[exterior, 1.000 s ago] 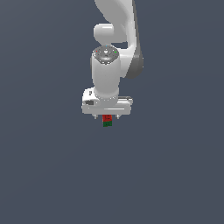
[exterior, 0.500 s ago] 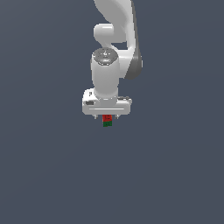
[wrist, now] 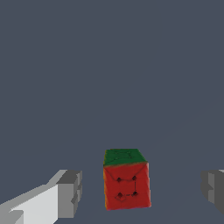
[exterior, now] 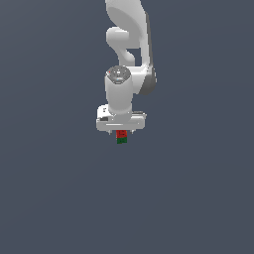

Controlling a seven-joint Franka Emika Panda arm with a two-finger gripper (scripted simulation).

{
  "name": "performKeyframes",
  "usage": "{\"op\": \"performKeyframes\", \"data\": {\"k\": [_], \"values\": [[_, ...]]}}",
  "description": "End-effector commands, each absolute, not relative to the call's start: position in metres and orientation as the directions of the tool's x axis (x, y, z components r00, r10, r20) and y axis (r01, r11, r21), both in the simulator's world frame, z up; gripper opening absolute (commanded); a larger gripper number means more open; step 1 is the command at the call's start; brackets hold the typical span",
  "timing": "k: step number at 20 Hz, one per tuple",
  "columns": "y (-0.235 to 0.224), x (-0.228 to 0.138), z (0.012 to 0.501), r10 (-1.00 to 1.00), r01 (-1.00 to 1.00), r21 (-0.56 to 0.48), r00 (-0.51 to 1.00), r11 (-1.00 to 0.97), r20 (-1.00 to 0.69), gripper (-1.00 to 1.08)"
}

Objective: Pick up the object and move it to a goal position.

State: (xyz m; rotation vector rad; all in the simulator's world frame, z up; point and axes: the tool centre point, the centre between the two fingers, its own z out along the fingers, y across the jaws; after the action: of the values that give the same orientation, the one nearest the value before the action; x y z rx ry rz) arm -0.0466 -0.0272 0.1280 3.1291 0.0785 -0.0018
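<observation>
While the block [wrist: 126, 181] sits below spread pincer [wrist: 142, 192] fingers [wrist: 69, 192], the exterior view hides its upper part.

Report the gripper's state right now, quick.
Gripper: open, holding nothing. The red and green block sits below its fingers, with a gap on each side.
</observation>
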Motion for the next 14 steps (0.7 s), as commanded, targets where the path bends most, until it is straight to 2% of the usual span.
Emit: {"op": "performKeyframes", "data": {"k": [1,8,14], "values": [[-0.028,-0.059,0.114,0.064,0.064,0.008,0.998,-0.998,-0.001,1.0],[-0.029,-0.085,0.089,0.088,0.088,0.001,0.996,-0.996,0.0,1.0],[-0.029,-0.092,0.083,0.095,0.095,0.0,0.996,-0.996,0.0,1.0]]}}
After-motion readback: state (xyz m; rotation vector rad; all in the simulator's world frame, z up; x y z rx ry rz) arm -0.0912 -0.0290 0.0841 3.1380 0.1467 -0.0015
